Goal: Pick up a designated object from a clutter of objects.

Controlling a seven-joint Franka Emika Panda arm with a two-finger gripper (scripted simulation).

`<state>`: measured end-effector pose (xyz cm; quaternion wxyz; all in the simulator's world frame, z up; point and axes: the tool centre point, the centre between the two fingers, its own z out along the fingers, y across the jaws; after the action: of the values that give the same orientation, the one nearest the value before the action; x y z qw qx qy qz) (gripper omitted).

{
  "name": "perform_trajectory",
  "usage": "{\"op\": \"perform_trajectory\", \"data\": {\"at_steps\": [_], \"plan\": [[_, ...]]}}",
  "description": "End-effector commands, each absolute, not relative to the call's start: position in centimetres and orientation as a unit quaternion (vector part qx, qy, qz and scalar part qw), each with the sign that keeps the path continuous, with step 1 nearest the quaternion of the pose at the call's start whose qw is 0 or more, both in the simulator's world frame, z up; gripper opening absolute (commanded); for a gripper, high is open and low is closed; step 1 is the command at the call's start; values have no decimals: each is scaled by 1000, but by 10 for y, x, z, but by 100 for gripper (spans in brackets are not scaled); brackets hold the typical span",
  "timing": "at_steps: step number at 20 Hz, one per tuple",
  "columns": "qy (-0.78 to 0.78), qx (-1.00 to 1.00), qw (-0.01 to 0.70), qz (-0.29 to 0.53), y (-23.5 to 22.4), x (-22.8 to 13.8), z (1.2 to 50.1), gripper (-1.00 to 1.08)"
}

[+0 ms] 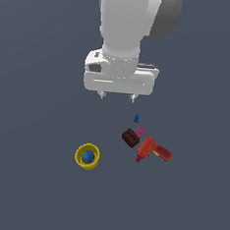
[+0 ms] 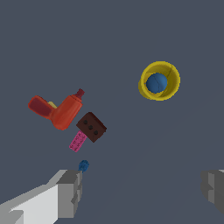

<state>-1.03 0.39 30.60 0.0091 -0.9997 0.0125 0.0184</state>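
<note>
The tiny blue elongated piece [image 1: 136, 119] lies on the floor just behind the clutter; in the wrist view [image 2: 83, 165] it sits right by one fingertip [image 2: 70, 192]. My gripper [image 1: 117, 96] hangs above the floor, open and empty, a little to the exterior view's left of the blue piece. In the wrist view the gripper [image 2: 142, 190] has its jaws spread wide. The clutter holds a dark red-brown holed block [image 1: 130, 137], a small pink piece [image 1: 139, 131], and a red-orange drill [image 1: 153, 151].
A yellow cup [image 1: 87, 156] with a blue ball [image 1: 87, 156] inside stands apart at the exterior view's left of the clutter. In the wrist view the cup [image 2: 168, 72] and ball [image 2: 156, 83] show far from the fingers. The floor is plain dark grey.
</note>
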Motion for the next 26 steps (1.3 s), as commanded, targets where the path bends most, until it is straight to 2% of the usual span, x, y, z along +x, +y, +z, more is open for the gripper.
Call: {"op": "perform_trajectory", "data": {"at_steps": [1, 11, 18, 26], "plan": [[13, -1000, 9, 18, 4, -10, 306, 100], [29, -999, 0, 24, -15, -7, 293, 100], [30, -999, 0, 23, -10, -9, 287, 100], [40, -999, -4, 20, 12, -18, 255, 100]]}}
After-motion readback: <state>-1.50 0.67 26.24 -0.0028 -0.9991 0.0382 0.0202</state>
